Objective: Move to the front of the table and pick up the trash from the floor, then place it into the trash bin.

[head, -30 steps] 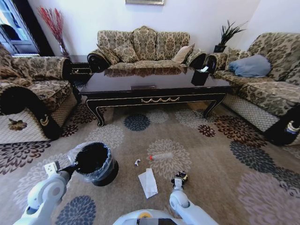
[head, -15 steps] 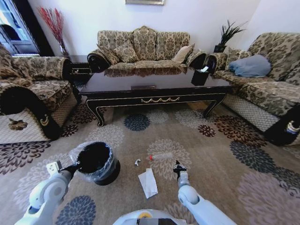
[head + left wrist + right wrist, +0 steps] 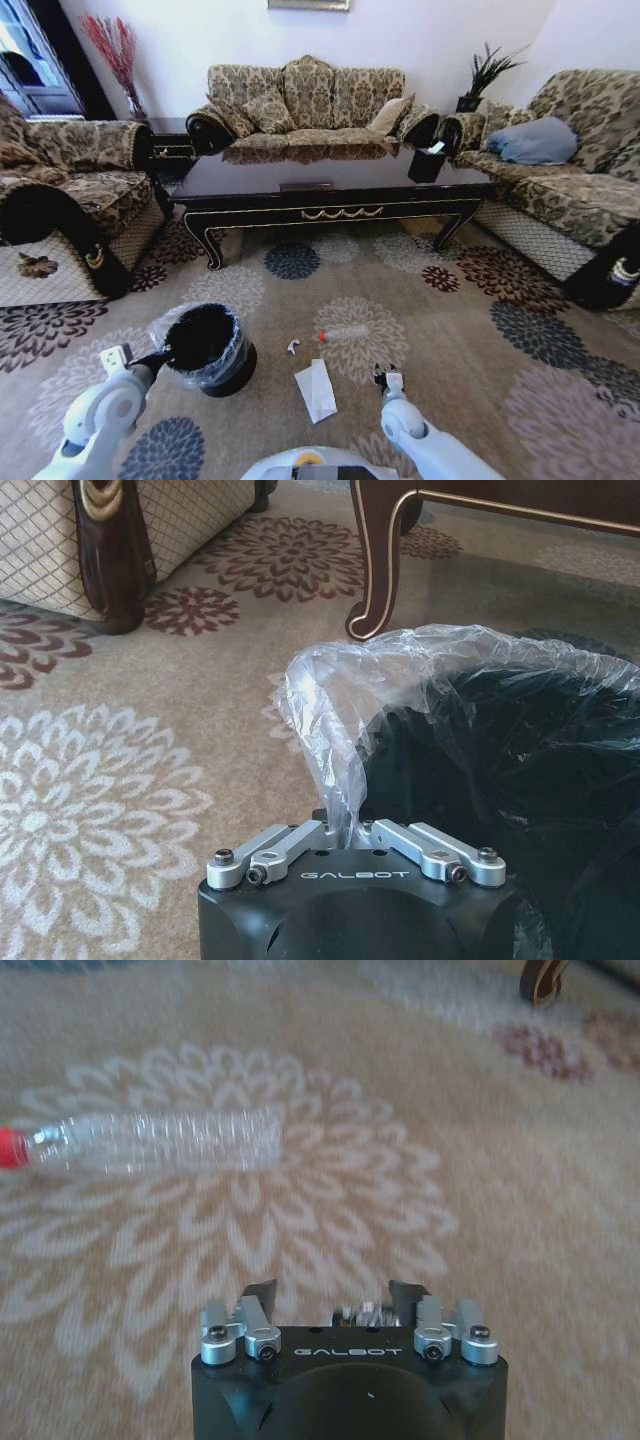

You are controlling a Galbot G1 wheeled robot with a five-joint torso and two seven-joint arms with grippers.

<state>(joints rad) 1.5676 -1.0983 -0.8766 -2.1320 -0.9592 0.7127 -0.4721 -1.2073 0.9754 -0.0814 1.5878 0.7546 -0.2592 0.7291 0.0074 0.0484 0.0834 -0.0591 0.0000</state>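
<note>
The trash lies on the patterned floor (image 3: 470, 330) in front of the table (image 3: 330, 185): a clear bottle (image 3: 343, 333) with a red cap, a folded white paper (image 3: 316, 388) and a tiny white scrap (image 3: 292, 346). My right gripper (image 3: 381, 377) hovers low over the carpet, open, just short of the bottle (image 3: 160, 1140) and to the paper's right. The black trash bin (image 3: 208, 350) stands to the left of the trash. My left gripper (image 3: 345, 830) is shut on the rim of its clear bag liner (image 3: 340, 700).
Sofas stand on the left (image 3: 70, 190), behind the table (image 3: 305, 105) and on the right (image 3: 560, 170). A small black holder (image 3: 427, 160) sits on the table's right end. A carved table leg (image 3: 375, 570) stands just beyond the bin. Open carpet stretches to the right.
My right gripper reached forward toward the bottle half a second ago and has since drawn back a little. The bin with my left gripper has shifted slightly right.
</note>
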